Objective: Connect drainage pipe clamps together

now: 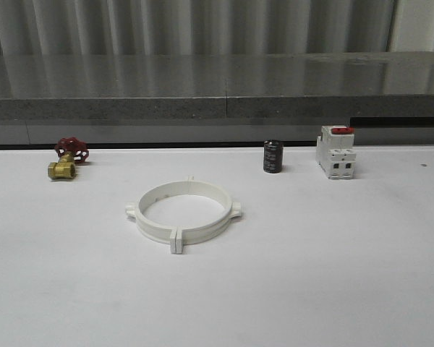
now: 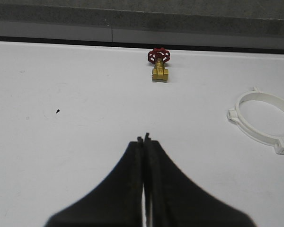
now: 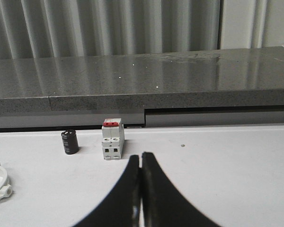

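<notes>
A brass valve with red handwheel (image 1: 66, 159) sits far left; the white plastic drainage pipe clamps (image 1: 182, 210) lie joined mid-table; then a black cylinder (image 1: 273, 157), a white red-switched breaker (image 1: 335, 152). My left pincer (image 2: 144, 139) and right pincer (image 3: 140, 156) are pressed closed, empty.

Black, curved, tapering fingers (image 2: 154, 189)

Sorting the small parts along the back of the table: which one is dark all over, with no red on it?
The black cylinder, standing between the brass valve and the white breaker; both others carry red.
</notes>
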Robot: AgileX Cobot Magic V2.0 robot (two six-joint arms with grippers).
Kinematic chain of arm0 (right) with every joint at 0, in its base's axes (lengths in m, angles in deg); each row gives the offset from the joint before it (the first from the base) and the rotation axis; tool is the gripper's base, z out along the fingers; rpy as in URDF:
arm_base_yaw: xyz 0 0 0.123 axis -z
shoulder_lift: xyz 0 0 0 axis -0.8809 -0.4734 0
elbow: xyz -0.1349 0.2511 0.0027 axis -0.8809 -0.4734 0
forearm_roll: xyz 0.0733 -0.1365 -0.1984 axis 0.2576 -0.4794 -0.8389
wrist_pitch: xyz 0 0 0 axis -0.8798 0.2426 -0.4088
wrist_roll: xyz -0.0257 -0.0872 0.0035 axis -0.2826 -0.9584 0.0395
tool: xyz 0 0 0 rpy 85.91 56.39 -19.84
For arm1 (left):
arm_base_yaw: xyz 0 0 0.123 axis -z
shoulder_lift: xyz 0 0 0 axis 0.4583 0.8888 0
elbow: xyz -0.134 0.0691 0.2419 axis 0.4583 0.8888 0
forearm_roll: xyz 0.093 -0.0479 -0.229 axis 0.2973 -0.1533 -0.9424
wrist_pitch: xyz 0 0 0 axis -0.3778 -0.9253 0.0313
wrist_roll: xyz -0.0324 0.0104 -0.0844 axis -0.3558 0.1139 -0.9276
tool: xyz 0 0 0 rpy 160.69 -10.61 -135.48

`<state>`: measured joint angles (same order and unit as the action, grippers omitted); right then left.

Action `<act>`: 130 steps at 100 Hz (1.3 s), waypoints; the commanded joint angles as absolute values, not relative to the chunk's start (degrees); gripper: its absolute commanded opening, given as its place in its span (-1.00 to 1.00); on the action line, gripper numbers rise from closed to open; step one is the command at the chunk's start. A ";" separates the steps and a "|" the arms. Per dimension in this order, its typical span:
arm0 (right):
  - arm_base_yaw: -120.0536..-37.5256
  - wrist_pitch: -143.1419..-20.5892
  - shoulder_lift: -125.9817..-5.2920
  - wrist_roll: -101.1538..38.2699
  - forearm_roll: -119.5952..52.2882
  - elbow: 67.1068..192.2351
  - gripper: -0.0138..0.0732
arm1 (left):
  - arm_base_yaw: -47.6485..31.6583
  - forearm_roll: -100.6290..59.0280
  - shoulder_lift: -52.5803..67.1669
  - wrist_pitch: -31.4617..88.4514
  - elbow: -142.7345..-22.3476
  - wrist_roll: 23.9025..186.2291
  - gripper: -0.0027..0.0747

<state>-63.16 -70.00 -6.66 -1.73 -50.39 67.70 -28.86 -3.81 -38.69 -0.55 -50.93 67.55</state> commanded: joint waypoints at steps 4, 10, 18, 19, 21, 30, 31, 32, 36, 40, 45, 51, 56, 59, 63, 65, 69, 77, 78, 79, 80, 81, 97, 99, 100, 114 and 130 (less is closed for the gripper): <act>-62.82 -65.59 -5.52 -2.28 -50.47 68.56 -0.84 | -28.93 -4.68 -38.14 3.55 -52.39 67.51 -0.98; -62.82 -65.59 -5.52 -2.28 -50.47 68.56 -0.84 | -28.93 -4.68 -38.14 3.55 -52.39 67.51 -0.98; -62.82 -65.59 -5.52 -2.28 -50.47 68.56 -0.84 | -28.93 -4.68 -38.14 3.55 -52.39 67.51 -0.98; -62.82 -65.59 -5.52 -2.28 -50.47 68.56 -0.84 | -28.93 -4.68 -38.14 3.55 -52.39 67.51 -0.98; -62.82 -65.59 -5.52 -2.28 -50.47 68.56 -0.84 | -28.93 -4.68 -38.14 3.55 -52.39 67.51 -0.98; -62.82 -65.59 -5.52 -2.28 -50.47 68.56 -0.84 | -28.93 -4.68 -38.14 3.55 -52.39 67.51 -0.98; -62.82 -65.59 -5.52 -2.28 -50.47 68.56 -0.84 | -28.93 -4.68 -38.14 3.55 -52.39 67.51 -0.98; -62.82 -65.59 -5.52 -2.28 -50.47 68.56 -0.84 | -28.93 -4.68 -38.14 3.55 -52.39 67.51 -0.98; -62.82 -65.59 -5.52 -2.28 -50.47 68.56 -0.84 | -28.93 -4.68 -38.14 3.55 -52.39 67.51 -0.98; -62.82 -65.59 -5.52 -2.28 -50.47 68.56 -0.84 | -28.93 -4.68 -38.14 3.55 -52.39 67.51 -0.98; -62.82 -65.59 -5.52 -2.28 -50.47 68.56 -0.84 | -28.93 -4.68 -38.14 3.55 -52.39 67.51 -0.98; -62.82 -65.59 -5.52 -2.28 -50.47 68.56 -0.84 | -28.93 -4.68 -38.14 3.55 -52.39 67.51 -0.98; -62.82 -65.59 -5.52 -2.28 -50.47 68.56 -0.84 | -28.93 -4.68 -38.14 3.55 -52.39 67.51 -0.98; -62.82 -65.59 -5.52 -2.28 -50.47 68.56 -0.84 | -28.93 -4.68 -38.14 3.55 -52.39 67.51 -0.98; -62.82 -65.59 -5.52 -2.28 -50.47 68.56 -0.84 | -28.93 -4.68 -38.14 3.65 -52.39 67.51 -0.98; -62.82 -65.59 -5.52 -2.28 -50.47 68.56 -0.84 | -28.93 -4.68 -38.14 3.77 -52.39 67.51 -0.98; -62.82 -65.59 -5.52 -2.28 -50.47 68.56 -0.84 | -28.93 -4.68 -38.14 4.19 -52.39 67.51 -0.98; -62.82 -65.59 -5.52 -2.28 -50.47 68.56 -0.84 | -28.93 -4.68 -38.14 7.12 -51.99 67.51 -0.98; -62.82 -65.59 -5.52 -2.28 -50.47 68.56 -0.84 | -28.93 -4.68 -38.14 7.73 -51.87 67.51 -0.98; -62.82 -65.59 -5.52 -2.28 -50.47 68.56 -0.84 | -28.93 -4.68 -38.14 8.04 -51.74 67.51 -0.98; -62.82 -65.59 -5.52 -2.28 -50.47 68.56 -0.84 | -28.93 -4.68 -38.14 8.64 -51.72 67.51 -0.98; -62.82 -65.59 -5.52 -2.28 -50.47 68.56 -0.84 | -28.93 -4.68 -38.14 8.96 -51.61 67.51 -0.98; -62.82 -65.59 -5.52 -2.28 -50.47 68.56 -0.84 | -28.93 -3.41 -38.52 14.73 -49.62 67.51 -0.98; -62.82 -65.59 -5.52 -2.28 -50.47 68.56 -0.84 | -28.93 -3.29 -38.80 15.41 -49.21 67.37 -0.98; -62.82 -65.59 -5.52 -2.28 -50.47 68.56 -0.84 | -28.93 -3.14 -38.91 15.70 -48.89 67.26 -0.98; -62.82 -65.59 -5.52 -2.28 -50.47 68.56 -0.84 | -28.93 0.24 -42.21 21.97 -44.14 65.64 -0.98; -62.82 -65.59 -5.52 -2.28 -50.47 68.56 -0.84 | -28.93 8.37 -47.32 25.90 -37.27 53.44 -0.98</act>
<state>-63.16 -70.00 -6.66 -1.73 -50.39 67.70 -28.86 4.94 -45.79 19.15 -38.95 59.73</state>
